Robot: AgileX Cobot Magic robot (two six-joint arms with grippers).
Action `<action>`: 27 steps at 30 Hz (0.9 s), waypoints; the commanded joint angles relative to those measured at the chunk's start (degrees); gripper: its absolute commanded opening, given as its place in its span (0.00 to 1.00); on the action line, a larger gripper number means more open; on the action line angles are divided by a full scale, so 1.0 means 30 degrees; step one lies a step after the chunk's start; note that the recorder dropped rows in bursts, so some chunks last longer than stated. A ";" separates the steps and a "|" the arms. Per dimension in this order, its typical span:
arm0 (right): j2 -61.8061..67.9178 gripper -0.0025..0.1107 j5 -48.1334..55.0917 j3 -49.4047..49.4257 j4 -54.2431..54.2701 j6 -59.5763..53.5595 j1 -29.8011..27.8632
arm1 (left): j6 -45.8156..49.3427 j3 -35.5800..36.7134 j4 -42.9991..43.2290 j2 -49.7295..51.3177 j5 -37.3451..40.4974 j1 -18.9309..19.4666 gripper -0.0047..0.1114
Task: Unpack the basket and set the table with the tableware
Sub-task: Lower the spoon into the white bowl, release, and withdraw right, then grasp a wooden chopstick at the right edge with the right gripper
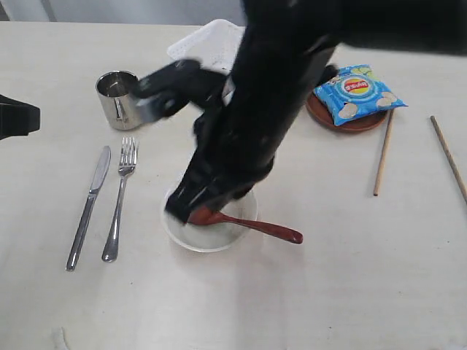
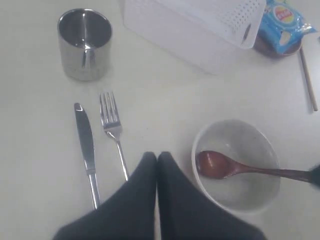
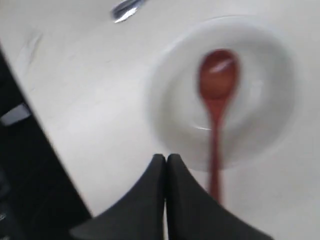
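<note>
The white basket (image 1: 208, 40) stands at the back of the table (image 1: 328, 292). In front of it an off-white bowl (image 1: 211, 239) holds the red-brown spoon (image 1: 255, 226), whose handle sticks out over the rim. A steel cup (image 1: 117, 98), a knife (image 1: 89, 208) and a fork (image 1: 120, 197) lie to its left. Two chopsticks (image 1: 384, 153) lie apart at the right. My right gripper (image 3: 166, 157) is shut and empty, above the bowl. My left gripper (image 2: 157, 155) is shut and empty, high up to the left of the knife.
A blue chip bag (image 1: 357, 91) lies on the brown plate (image 1: 357, 125) at the back right. My right arm (image 1: 248, 109) crosses the middle of the exterior view and hides part of the basket and bowl. A dark part of the left arm (image 1: 14, 117) shows at the left edge.
</note>
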 commanded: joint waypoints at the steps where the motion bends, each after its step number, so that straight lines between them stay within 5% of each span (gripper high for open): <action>1: -0.1660 0.02 -0.0353 0.0036 -0.4728 0.4420 -0.3739 | 0.0064 0.0134 -0.0219 -0.0073 -0.0093 -0.0101 0.04; 6: -0.1011 0.02 0.0439 0.0077 -0.9266 1.0286 -0.7649 | 0.0064 0.0134 -0.0219 -0.0073 -0.0093 -0.0101 0.04; 15: 0.2264 0.02 -0.0834 0.0290 -0.9261 1.0946 -1.1092 | 0.0064 0.0134 -0.0179 -0.0073 -0.0098 -0.0101 0.04; 27: 0.2177 0.02 -0.8097 0.5172 -0.7765 1.3993 -1.2825 | 0.0064 0.0134 -0.0258 -0.0073 -0.0164 -0.0101 0.04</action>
